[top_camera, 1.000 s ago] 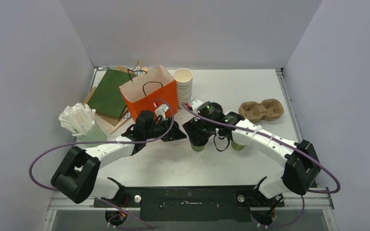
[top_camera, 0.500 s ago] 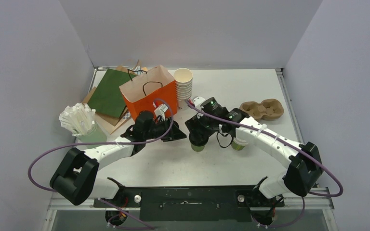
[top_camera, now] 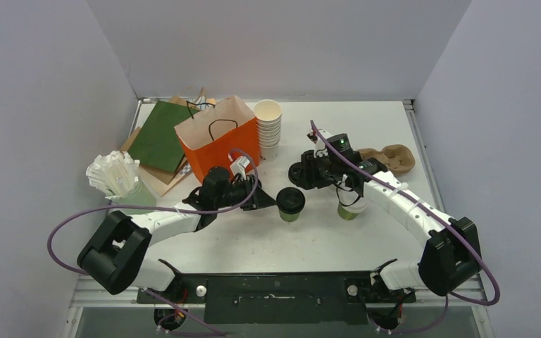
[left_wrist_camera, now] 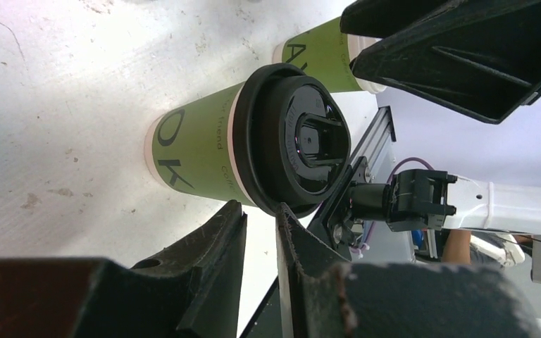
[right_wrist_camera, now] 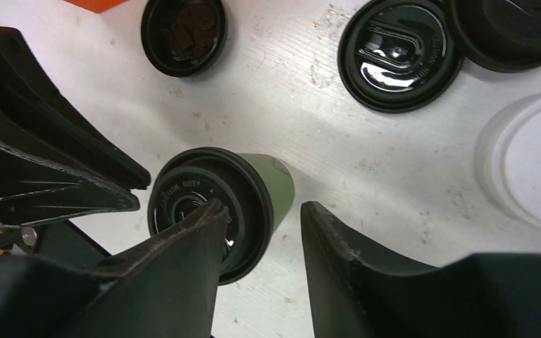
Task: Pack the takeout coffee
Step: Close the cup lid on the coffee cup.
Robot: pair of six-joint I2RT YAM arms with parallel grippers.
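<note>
A takeout coffee with olive-green sides and a black lid stands mid-table, also large in the left wrist view and below the fingers in the right wrist view. A second green cup with a white lid stands to its right, partly under the right arm. My left gripper lies low just left of the black-lidded cup, its tips by the lid's rim, a narrow empty slit between them. My right gripper hovers behind the cup, open and empty.
An orange paper bag stands open at the back left, a stack of lidless white cups beside it. A cardboard cup carrier lies at the back right. Loose black lids lie under the right gripper. A holder of white sticks is at the left.
My right gripper has left the black-lidded cup, moving back and to the right, its jaws narrowing. My left gripper has slid right toward that cup and narrowed too.
</note>
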